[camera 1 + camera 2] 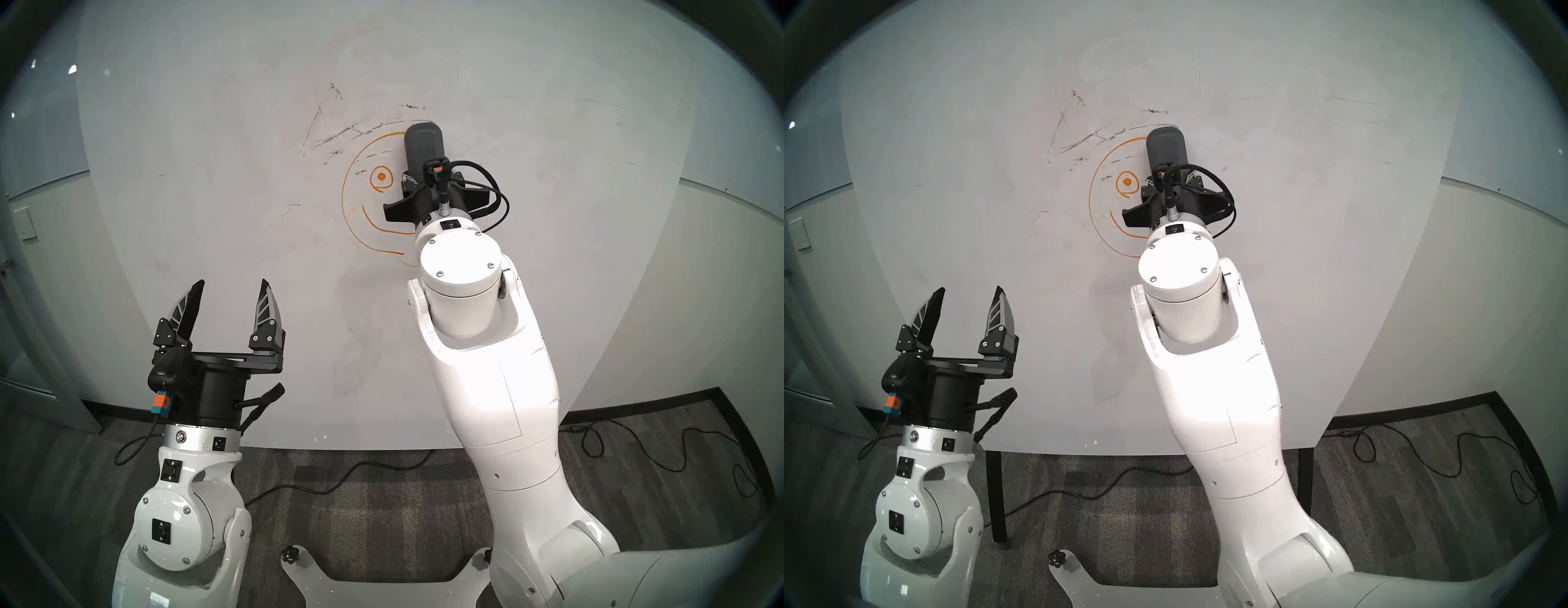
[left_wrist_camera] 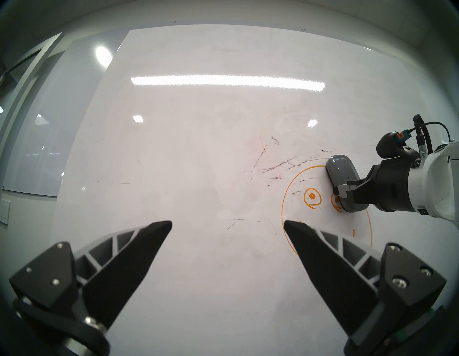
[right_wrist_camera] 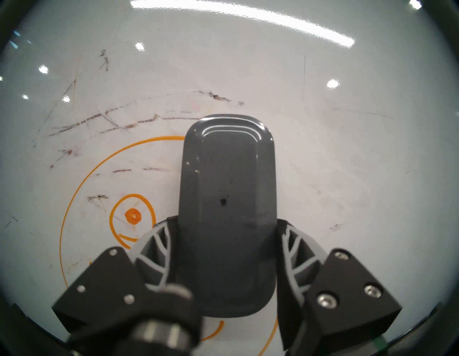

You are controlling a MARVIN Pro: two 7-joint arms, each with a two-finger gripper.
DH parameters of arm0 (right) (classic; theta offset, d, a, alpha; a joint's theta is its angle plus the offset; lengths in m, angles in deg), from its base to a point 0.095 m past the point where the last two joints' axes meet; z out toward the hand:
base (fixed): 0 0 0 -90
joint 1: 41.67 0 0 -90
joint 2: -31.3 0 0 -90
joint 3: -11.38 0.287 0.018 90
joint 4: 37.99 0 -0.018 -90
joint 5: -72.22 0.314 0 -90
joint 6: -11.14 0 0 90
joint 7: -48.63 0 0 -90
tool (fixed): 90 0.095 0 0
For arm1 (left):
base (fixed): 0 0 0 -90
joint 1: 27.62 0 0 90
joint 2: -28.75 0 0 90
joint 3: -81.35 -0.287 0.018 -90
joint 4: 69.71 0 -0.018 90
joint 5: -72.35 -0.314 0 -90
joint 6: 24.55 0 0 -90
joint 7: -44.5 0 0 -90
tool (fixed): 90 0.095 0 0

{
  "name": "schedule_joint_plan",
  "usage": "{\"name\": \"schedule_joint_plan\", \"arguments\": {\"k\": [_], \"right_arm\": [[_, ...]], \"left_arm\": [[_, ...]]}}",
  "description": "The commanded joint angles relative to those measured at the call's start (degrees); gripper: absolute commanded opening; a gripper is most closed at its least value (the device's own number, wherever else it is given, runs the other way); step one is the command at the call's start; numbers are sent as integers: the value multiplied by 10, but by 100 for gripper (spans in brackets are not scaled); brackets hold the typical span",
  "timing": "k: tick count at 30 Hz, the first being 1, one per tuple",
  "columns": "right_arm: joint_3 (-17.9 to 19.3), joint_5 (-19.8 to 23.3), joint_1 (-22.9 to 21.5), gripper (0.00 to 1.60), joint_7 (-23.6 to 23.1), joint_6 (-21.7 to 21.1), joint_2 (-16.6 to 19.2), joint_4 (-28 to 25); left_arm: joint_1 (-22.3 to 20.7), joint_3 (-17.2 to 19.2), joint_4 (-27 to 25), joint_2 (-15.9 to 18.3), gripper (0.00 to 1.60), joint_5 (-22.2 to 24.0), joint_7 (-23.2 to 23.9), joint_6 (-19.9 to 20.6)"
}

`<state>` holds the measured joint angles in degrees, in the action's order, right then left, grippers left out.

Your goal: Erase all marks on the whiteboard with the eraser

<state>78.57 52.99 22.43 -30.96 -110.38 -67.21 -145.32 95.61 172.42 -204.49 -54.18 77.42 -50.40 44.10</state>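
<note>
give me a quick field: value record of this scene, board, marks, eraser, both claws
board: whiteboard, upright on thin black legs
orange marks: smiley face, left ringed eye fully visible, outline missing around the eraser's top
black marks: scratchy streaks up-left of the face
eraser: dark grey eraser flat on the board, covering the face's upper right part
right claw: right claw shut on the eraser's sides
left claw: left claw open, empty, away from the marks
floor: cables on carpet
</note>
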Motion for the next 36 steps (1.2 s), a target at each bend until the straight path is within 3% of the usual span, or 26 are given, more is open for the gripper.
{"name": "schedule_joint_plan", "arguments": {"k": [1, 19, 36], "right_arm": [[-15, -7, -8, 0, 9, -2, -13, -20], [-32, -21, -22, 0, 29, 2, -28, 14], [21, -14, -55, 0, 20, 17, -10, 40]], "left_arm": [[0, 0, -11, 0, 160, 1, 1, -1], [0, 0, -11, 1, 160, 1, 1, -1], [0, 0, -11, 0, 160, 1, 1, -1]]}}
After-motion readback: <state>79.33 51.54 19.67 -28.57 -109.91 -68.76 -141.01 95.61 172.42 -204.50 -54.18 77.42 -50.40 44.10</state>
